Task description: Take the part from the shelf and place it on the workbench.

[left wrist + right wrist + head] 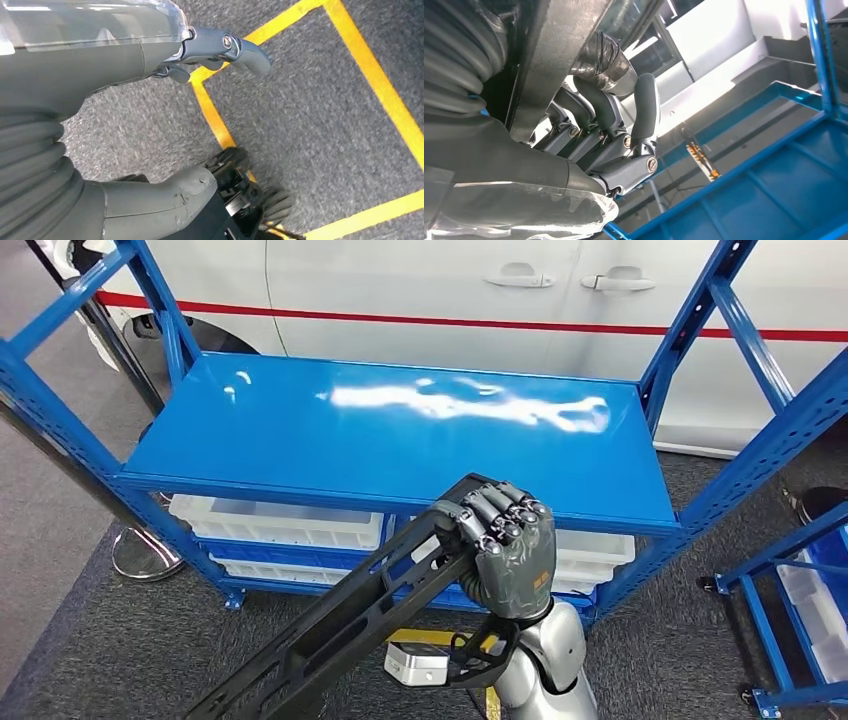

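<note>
A long black perforated part (330,630) slants from the lower left of the head view up to my right hand (510,550), which grips its upper end. Hand and part hang just in front of the front edge of the blue shelf (380,430), whose glossy top board is bare. In the right wrist view my right hand (614,135) has its fingers curled around the black part (554,60). My left hand (225,50) hangs over the grey floor, holding nothing, its fingers apart from the thumb.
White bins (270,520) sit on the lower level under the top board. A white car (450,290) with a red stripe stands behind the shelf. A second blue rack (790,580) is at the right. Yellow tape lines (380,85) mark the carpet.
</note>
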### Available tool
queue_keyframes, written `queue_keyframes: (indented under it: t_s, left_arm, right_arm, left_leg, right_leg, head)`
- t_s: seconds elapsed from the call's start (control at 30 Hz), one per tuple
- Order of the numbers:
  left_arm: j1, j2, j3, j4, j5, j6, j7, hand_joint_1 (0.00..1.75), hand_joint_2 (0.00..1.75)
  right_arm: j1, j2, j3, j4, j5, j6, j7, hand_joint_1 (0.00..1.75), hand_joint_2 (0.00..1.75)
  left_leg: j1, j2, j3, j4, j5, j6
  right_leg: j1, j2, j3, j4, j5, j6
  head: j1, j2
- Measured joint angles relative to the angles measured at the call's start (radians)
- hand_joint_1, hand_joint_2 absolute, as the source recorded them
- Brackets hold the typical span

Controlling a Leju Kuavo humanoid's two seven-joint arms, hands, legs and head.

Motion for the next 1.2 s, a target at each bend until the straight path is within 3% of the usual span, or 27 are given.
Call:
queue_keyframes:
  t_s: [0.03, 0.1, 0.13, 0.17, 0.23, 0.27, 0.33, 0.37, 0.43, 0.5, 0.53, 0.57, 0.6, 0.63, 0.67, 0.73, 0.8, 0.87, 0.9, 0.97, 1.0, 1.03, 1.07, 1.1, 1.13, 1.17, 1.2]
  left_arm:
    - [-0.002, 0.000, 0.000, 0.000, 0.002, -0.001, -0.001, 0.00, 1.75]
    - [-0.005, 0.000, 0.000, 0.000, 0.005, -0.003, -0.001, 0.00, 1.75]
    - [-0.007, 0.000, 0.000, 0.000, 0.006, -0.003, -0.001, 0.00, 1.75]
    - [-0.008, 0.000, 0.000, 0.000, 0.007, -0.003, -0.001, 0.00, 1.75]
    - [-0.010, 0.000, 0.000, -0.001, 0.007, -0.003, -0.002, 0.00, 1.75]
    - [-0.011, 0.000, -0.001, -0.001, 0.007, -0.005, -0.001, 0.00, 1.75]
    - [-0.011, 0.000, -0.003, -0.001, 0.007, -0.010, 0.002, 0.00, 1.75]
    - [-0.011, 0.000, -0.004, -0.001, 0.007, -0.014, 0.005, 0.00, 1.75]
    - [-0.009, 0.000, -0.007, -0.001, 0.007, -0.020, 0.010, 0.00, 1.75]
    - [-0.008, 0.000, -0.009, -0.001, 0.006, -0.024, 0.012, 0.00, 1.75]
    - [-0.008, 0.000, -0.011, -0.001, 0.006, -0.025, 0.013, 0.00, 1.75]
    - [-0.008, 0.000, -0.012, -0.001, 0.005, -0.026, 0.015, 0.00, 1.75]
    - [-0.008, 0.000, -0.014, -0.001, 0.005, -0.027, 0.017, 0.00, 1.75]
    - [-0.009, 0.000, -0.015, -0.001, 0.006, -0.027, 0.018, 0.00, 1.75]
    - [-0.011, 0.000, -0.016, -0.001, 0.006, -0.029, 0.020, 0.00, 1.75]
    - [-0.017, -0.001, -0.019, -0.001, 0.006, -0.032, 0.022, 0.00, 1.75]
    - [-0.022, -0.004, -0.025, -0.001, 0.005, -0.035, 0.025, 0.00, 1.75]
    - [-0.024, -0.008, -0.030, -0.001, 0.006, -0.039, 0.028, 0.00, 1.75]
    - [-0.025, -0.010, -0.031, -0.001, 0.007, -0.041, 0.029, 0.00, 1.75]
    - [-0.028, -0.015, -0.034, -0.001, 0.009, -0.044, 0.029, 0.00, 1.75]
    - [-0.029, -0.017, -0.035, -0.001, 0.009, -0.045, 0.029, 0.00, 1.75]
    - [-0.029, -0.018, -0.036, -0.001, 0.010, -0.046, 0.029, 0.00, 1.75]
    - [-0.029, -0.019, -0.037, -0.001, 0.010, -0.047, 0.029, 0.00, 1.75]
    - [-0.029, -0.019, -0.039, -0.001, 0.010, -0.048, 0.029, 0.00, 1.75]
    - [-0.029, -0.020, -0.041, -0.001, 0.011, -0.049, 0.028, 0.00, 1.75]
    - [-0.029, -0.022, -0.042, -0.001, 0.012, -0.050, 0.027, 0.00, 1.75]
    - [-0.030, -0.024, -0.044, -0.001, 0.013, -0.051, 0.026, 0.00, 1.75]
  right_arm:
    - [-0.003, 0.000, 0.000, 0.001, 0.000, 0.000, 0.006, 1.75, 1.75]
    - [-0.007, 0.000, 0.001, 0.002, -0.001, 0.000, 0.010, 1.75, 1.75]
    - [-0.010, 0.000, 0.001, 0.002, 0.000, 0.000, 0.011, 1.75, 1.75]
    - [-0.014, 0.000, 0.003, 0.002, 0.001, 0.000, 0.014, 1.75, 1.75]
    - [-0.024, 0.001, 0.008, 0.002, 0.009, 0.000, 0.024, 1.75, 1.75]
    - [-0.032, 0.001, 0.011, 0.003, 0.018, 0.000, 0.035, 1.75, 1.75]
    - [-0.050, 0.002, 0.012, 0.009, 0.040, 0.000, 0.064, 1.75, 1.75]
    - [-0.063, 0.002, 0.012, 0.014, 0.052, 0.000, 0.079, 1.75, 1.75]
    - [-0.091, 0.002, 0.012, 0.024, 0.071, 0.001, 0.108, 1.75, 1.75]
    - [-0.114, 0.002, 0.012, 0.032, 0.085, 0.001, 0.131, 1.75, 1.75]
    - [-0.120, 0.002, 0.012, 0.036, 0.088, 0.001, 0.139, 1.75, 1.75]
    - [-0.125, 0.002, 0.012, 0.040, 0.093, 0.001, 0.145, 1.75, 1.75]
    - [-0.127, 0.001, 0.012, 0.044, 0.099, 0.001, 0.150, 1.75, 1.75]
    - [-0.130, 0.001, 0.012, 0.047, 0.106, 0.001, 0.155, 1.75, 1.75]
    - [-0.132, 0.001, 0.012, 0.049, 0.115, 0.000, 0.161, 1.75, 1.75]
    - [-0.135, 0.001, 0.012, 0.050, 0.128, 0.000, 0.172, 1.75, 1.75]
    - [-0.138, 0.001, 0.013, 0.051, 0.136, 0.000, 0.179, 1.75, 1.75]
    - [-0.139, 0.001, 0.013, 0.054, 0.139, 0.000, 0.182, 1.75, 1.75]
    - [-0.139, 0.001, 0.013, 0.055, 0.141, 0.000, 0.183, 1.75, 1.75]
    - [-0.139, 0.001, 0.013, 0.060, 0.145, 0.000, 0.183, 1.75, 1.75]
    - [-0.139, 0.000, 0.013, 0.062, 0.147, 0.000, 0.183, 1.75, 1.75]
    - [-0.139, 0.000, 0.013, 0.065, 0.150, 0.000, 0.182, 1.75, 1.75]
    - [-0.139, -0.001, 0.013, 0.068, 0.151, 0.000, 0.182, 1.75, 1.75]
    - [-0.139, -0.002, 0.013, 0.071, 0.152, 0.000, 0.181, 1.75, 1.75]
    - [-0.139, -0.003, 0.013, 0.072, 0.152, 0.000, 0.180, 1.75, 1.75]
    - [-0.140, -0.004, 0.013, 0.074, 0.152, 0.000, 0.178, 1.75, 1.75]
    - [-0.142, -0.004, 0.013, 0.074, 0.150, 0.000, 0.175, 1.75, 1.75]
  left_leg:
    - [-0.001, 0.001, -0.017, 0.003, 0.012, -0.001]
    - [-0.002, 0.003, -0.052, 0.010, 0.032, -0.004]
    - [-0.002, 0.003, -0.068, 0.016, 0.040, -0.007]
    - [-0.002, 0.002, -0.082, 0.023, 0.048, -0.010]
    - [-0.004, 0.002, -0.099, 0.032, 0.062, -0.020]
    - [-0.004, 0.001, -0.102, 0.032, 0.071, -0.026]
    - [-0.001, 0.000, -0.107, 0.028, 0.085, -0.039]
    - [0.001, -0.001, -0.115, 0.035, 0.075, -0.045]
    - [0.005, -0.002, -0.143, 0.099, -0.002, -0.054]
    - [0.007, -0.002, -0.176, 0.225, -0.101, -0.060]
    - [0.007, -0.002, -0.183, 0.282, -0.123, -0.061]
    - [0.007, -0.002, -0.178, 0.316, -0.119, -0.061]
    - [0.007, -0.002, -0.158, 0.319, -0.096, -0.061]
    - [0.007, -0.002, -0.122, 0.289, -0.065, -0.059]
    - [0.007, -0.003, -0.069, 0.228, -0.046, -0.055]
    - [0.004, -0.004, 0.040, 0.081, -0.057, -0.048]
    - [-0.002, -0.005, 0.084, 0.004, -0.080, -0.040]
    - [-0.001, -0.003, 0.074, -0.004, -0.064, -0.028]
    - [0.000, -0.001, 0.065, -0.006, -0.052, -0.019]
    - [0.001, 0.004, 0.040, -0.008, -0.026, -0.005]
    - [0.000, 0.005, 0.025, -0.007, -0.014, 0.000]
    - [-0.001, 0.005, 0.009, -0.005, -0.003, 0.001]
    - [-0.002, 0.005, -0.007, -0.003, 0.007, 0.000]
    - [-0.003, 0.006, -0.024, 0.002, 0.017, -0.001]
    - [-0.003, 0.006, -0.040, 0.008, 0.025, -0.003]
    - [-0.003, 0.006, -0.054, 0.014, 0.031, -0.005]
    - [-0.004, 0.005, -0.067, 0.022, 0.036, -0.008]
  right_leg:
    - [-0.001, 0.000, -0.005, 0.051, -0.014, 0.002]
    - [-0.002, 0.000, 0.029, 0.063, 0.025, 0.003]
    - [-0.003, 0.000, 0.073, 0.018, 0.051, 0.002]
    - [-0.003, 0.000, 0.127, -0.050, 0.059, -0.001]
    - [0.000, 0.002, 0.212, -0.175, 0.043, -0.007]
    - [0.003, 0.003, 0.228, -0.207, 0.033, -0.011]
    - [0.006, 0.002, 0.220, -0.220, 0.047, -0.023]
    - [0.005, 0.001, 0.210, -0.222, 0.058, -0.032]
    - [0.001, -0.002, 0.185, -0.226, 0.084, -0.047]
    - [0.003, -0.002, 0.153, -0.225, 0.110, -0.052]
    - [0.004, -0.003, 0.135, -0.224, 0.122, -0.052]
    - [0.005, -0.004, 0.118, -0.222, 0.134, -0.051]
    - [0.005, -0.004, 0.101, -0.220, 0.145, -0.050]
    - [0.005, -0.005, 0.086, -0.217, 0.156, -0.048]
    - [0.004, -0.005, 0.073, -0.214, 0.165, -0.045]
    - [0.006, -0.005, 0.058, -0.210, 0.182, -0.036]
    - [0.006, -0.006, 0.055, -0.211, 0.199, -0.025]
    - [0.004, -0.005, 0.050, -0.214, 0.207, -0.012]
    - [0.003, -0.004, 0.042, -0.202, 0.188, -0.007]
    - [0.000, -0.002, 0.014, -0.123, 0.095, 0.000]
    - [0.000, -0.001, -0.002, -0.060, 0.043, 0.003]
    - [-0.001, -0.001, -0.014, 0.004, 0.011, 0.005]
    - [-0.001, -0.001, -0.017, 0.050, 0.006, 0.007]
    - [-0.002, -0.001, -0.007, 0.070, 0.024, 0.008]
    - [-0.002, -0.001, 0.020, 0.055, 0.054, 0.007]
    - [-0.003, -0.001, 0.063, 0.009, 0.079, 0.004]
    - [-0.001, -0.001, 0.115, -0.059, 0.084, -0.001]
  head:
    - [0.000, 0.000]
    - [0.000, 0.000]
    - [0.000, 0.000]
    - [0.000, 0.000]
    - [0.000, 0.000]
    - [-0.001, 0.000]
    - [0.000, 0.000]
    - [0.000, 0.000]
    - [-0.002, 0.000]
    - [-0.003, 0.000]
    - [-0.003, 0.000]
    - [-0.003, 0.000]
    - [-0.003, 0.000]
    - [-0.004, 0.000]
    - [-0.004, 0.000]
    - [-0.003, 0.000]
    - [-0.003, 0.000]
    - [-0.003, 0.000]
    - [-0.003, 0.000]
    - [-0.003, 0.000]
    - [-0.003, 0.000]
    - [-0.003, 0.000]
    - [-0.003, 0.000]
    - [-0.003, 0.000]
    - [-0.003, 0.000]
    - [-0.003, 0.000]
    - [-0.003, 0.000]
